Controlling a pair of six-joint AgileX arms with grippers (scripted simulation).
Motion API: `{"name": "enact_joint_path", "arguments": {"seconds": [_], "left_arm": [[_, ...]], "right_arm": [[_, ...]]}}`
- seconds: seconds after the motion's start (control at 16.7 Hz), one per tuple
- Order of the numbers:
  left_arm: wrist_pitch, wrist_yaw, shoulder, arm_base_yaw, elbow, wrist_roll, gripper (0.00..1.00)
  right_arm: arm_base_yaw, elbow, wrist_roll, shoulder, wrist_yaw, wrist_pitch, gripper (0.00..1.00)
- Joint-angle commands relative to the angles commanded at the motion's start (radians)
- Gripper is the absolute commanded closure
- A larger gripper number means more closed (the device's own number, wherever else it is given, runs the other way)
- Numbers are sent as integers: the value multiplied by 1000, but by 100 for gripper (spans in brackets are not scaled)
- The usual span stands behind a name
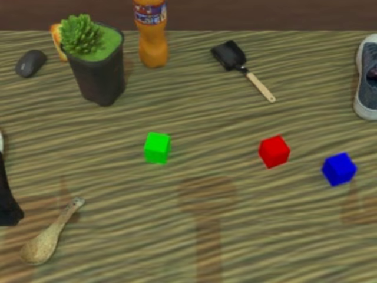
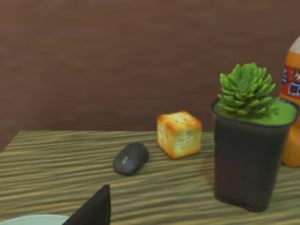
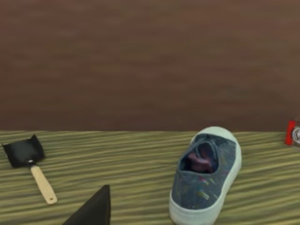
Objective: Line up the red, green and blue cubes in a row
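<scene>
We see green cube (image 1: pixel 156 147) left | red cube (image 1: pixel 274 151) middle | blue cube (image 1: pixel 339 168) right, all apart | our fingers' state: cannot tell.

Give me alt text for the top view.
Three cubes lie apart on a wood-grain table: green cube mid-left, red cube right of centre, blue cube far right. Clutter lines the far edge.

Tabletop (image 1: pixel 247 247) w/ wavy olive-and-tan wood grain fills the top view. Plain dark reddish-brown wall (image 2: pixel 117 61) runs behind the far edge, seen in both wrist views. Lighting even; soft brownish shadows on the grain.
</scene>
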Motion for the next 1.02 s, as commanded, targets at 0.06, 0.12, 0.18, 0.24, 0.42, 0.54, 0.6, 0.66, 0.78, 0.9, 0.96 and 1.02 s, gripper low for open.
{"name": "enact_joint_path", "arguments": {"seconds": [0.06,0.12,0.18,0.24,0.42,0.54,0.6,0.66,0.78,0.9,0.96,1.02], "left_arm": [[0,0,0,0,0,0,0],[0,0,0,0,0,0,0],[0,0,0,0,0,0,0],[0,0,0,0,0,0,0],[0,0,0,0,0,0,0],[0,0,0,0,0,0,0],[0,0,0,0,0,0,0],[0,0,0,0,0,0,0],[0,0,0,0,0,0,0],[0,0,0,0,0,0,0],[0,0,0,0,0,0,0],[0,0,0,0,0,0,0]], "right_arm": [[0,0,0,0,0,0,0],[0,0,0,0,0,0,0],[3,10,0,10,-1,-7,0],[9,30,0,30,-1,-20,0],[37,150,2,154,-3,-97,0],[64,275,4,289,-2,-174,0],[79,347,5,371,-1,-218,0],[95,425,6,463,0,-266,0],[130,592,8,671,1,-370,0],[168,768,9,900,3,-482,0],[188,856,9,1018,3,-539,0],[207,944,10,1138,4,-597,0]]}}
